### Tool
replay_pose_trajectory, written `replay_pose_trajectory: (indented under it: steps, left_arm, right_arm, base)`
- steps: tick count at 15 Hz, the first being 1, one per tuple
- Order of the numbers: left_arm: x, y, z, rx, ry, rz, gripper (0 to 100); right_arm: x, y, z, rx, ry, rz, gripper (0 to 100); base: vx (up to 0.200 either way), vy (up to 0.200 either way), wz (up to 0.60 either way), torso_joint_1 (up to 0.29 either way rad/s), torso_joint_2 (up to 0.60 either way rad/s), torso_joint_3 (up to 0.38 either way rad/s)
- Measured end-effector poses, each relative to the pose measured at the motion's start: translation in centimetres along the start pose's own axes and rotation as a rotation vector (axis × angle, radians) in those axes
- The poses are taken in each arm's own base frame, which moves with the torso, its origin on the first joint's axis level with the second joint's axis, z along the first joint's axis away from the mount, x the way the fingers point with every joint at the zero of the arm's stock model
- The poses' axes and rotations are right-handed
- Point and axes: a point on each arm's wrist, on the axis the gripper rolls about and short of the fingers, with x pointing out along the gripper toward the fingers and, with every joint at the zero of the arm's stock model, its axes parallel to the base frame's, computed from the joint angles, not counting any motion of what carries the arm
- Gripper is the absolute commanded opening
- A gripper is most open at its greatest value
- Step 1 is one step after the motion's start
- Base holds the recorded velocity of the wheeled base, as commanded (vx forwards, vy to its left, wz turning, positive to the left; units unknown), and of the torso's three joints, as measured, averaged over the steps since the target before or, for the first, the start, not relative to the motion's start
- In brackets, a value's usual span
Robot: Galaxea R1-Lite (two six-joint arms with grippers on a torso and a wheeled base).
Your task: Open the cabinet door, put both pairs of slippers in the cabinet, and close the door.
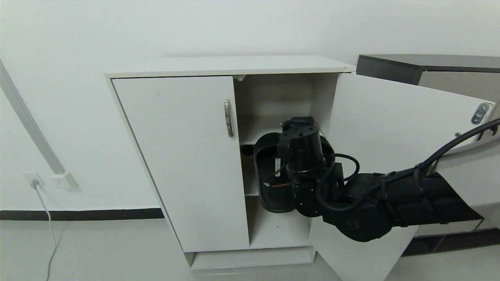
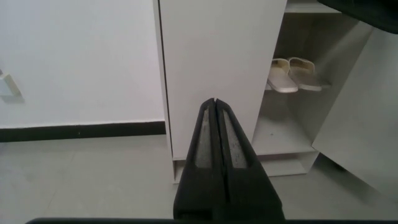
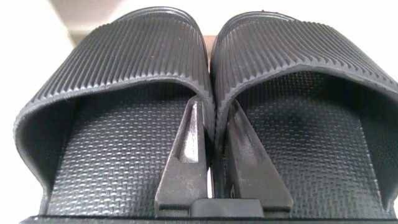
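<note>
The right gripper (image 3: 214, 104) is clamped narrow on the black slippers (image 3: 124, 93). Its two fingers squeeze the neighbouring strap edges together, so one pinch carries both shoes as a pair. The slippers look like soft moulded rubber or foam, with fine ribs across the arched straps and a pebbled footbed beneath.

In the head view the pair hangs on end in the open right half of the white cabinet (image 1: 234, 64), just in front of the edge of the middle shelf (image 1: 254, 136) and above the bottom board (image 1: 273, 230). It appears to rest on neither yet. The right-hand door (image 1: 390, 117) stands swung wide, which gives the arm room to reach in. The left-hand door (image 1: 179, 164) is closed, a flat matte panel with a slim metal handle (image 1: 228, 118).

The left gripper (image 2: 214, 109) is pressed shut on nothing and sits low in front of the cabinet, likely parked out of the way. Beyond it, a pale pair of slippers (image 2: 295, 73) lies side by side on the middle shelf. Judging by this, one pair is already stored and the black pair is being set in.
</note>
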Motion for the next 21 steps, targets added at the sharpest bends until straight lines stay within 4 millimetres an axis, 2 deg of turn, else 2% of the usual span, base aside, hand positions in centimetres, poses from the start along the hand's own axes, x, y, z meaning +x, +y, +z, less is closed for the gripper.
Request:
replay_pose_trajectory:
  steps: [3,18,21]
  left_arm:
    - [0.0,0.0,0.0,0.0,0.0,-0.001,0]
    - [0.0,0.0,0.0,0.003,0.0,0.0,0]
    - [0.0,0.0,-0.02,0.004,0.001,0.0,0]
  right_arm:
    - [0.18,-0.09,0.04,0.005,0.004,0.015,0]
    - [0.37,0.14,-0.11,-0.008,0.007,0.028,0]
    - [0.56,0.08,-0.17,-0.015,0.007,0.024,0]
  base:
    - [0.0,0.0,0.0,0.0,0.0,0.0]
    - [0.2,0.0,0.0,0.003,0.0,0.004]
    - [0.0,0.0,0.0,0.0,0.0,0.0]
